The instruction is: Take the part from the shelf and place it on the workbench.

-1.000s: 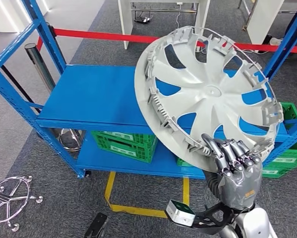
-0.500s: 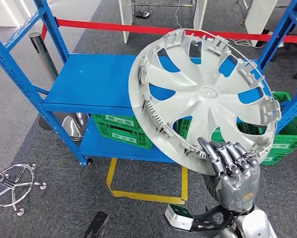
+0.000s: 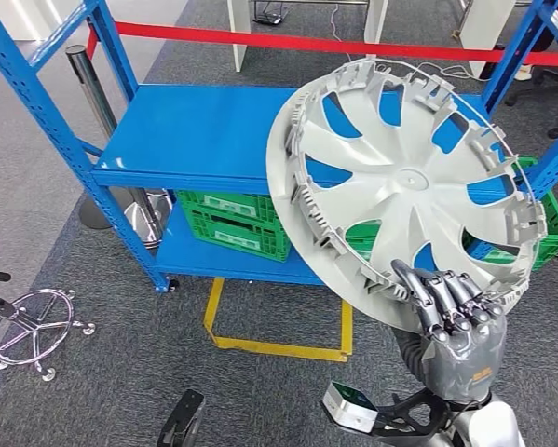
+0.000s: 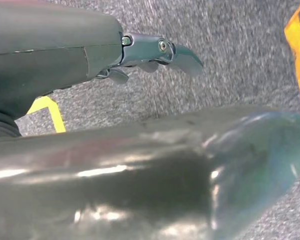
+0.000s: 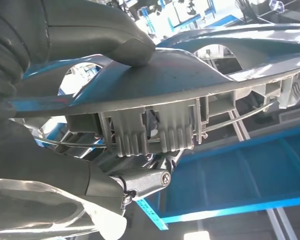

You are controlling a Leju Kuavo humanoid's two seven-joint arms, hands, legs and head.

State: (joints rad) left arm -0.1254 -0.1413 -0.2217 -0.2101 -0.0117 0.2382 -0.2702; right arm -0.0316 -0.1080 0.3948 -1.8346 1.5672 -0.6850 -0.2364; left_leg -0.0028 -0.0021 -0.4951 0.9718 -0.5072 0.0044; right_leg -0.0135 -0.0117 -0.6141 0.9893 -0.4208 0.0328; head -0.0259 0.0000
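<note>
One silver wheel cover (image 3: 409, 182) tilted above blue shelf (image 3: 198, 140), right hand (image 3: 458, 326) at 5 o'clock gripping its rim, left hand (image 4: 156, 50) fingers' state unclear, green crate (image 3: 234, 223) beneath.

No readable text, label or number anywhere.

Wheel cover (image 3: 402, 182) hides right half of shelf (image 3: 191, 140) and part of green crates (image 3: 237, 223). Right hand (image 3: 455, 321): thumb hidden behind cover rim.
</note>
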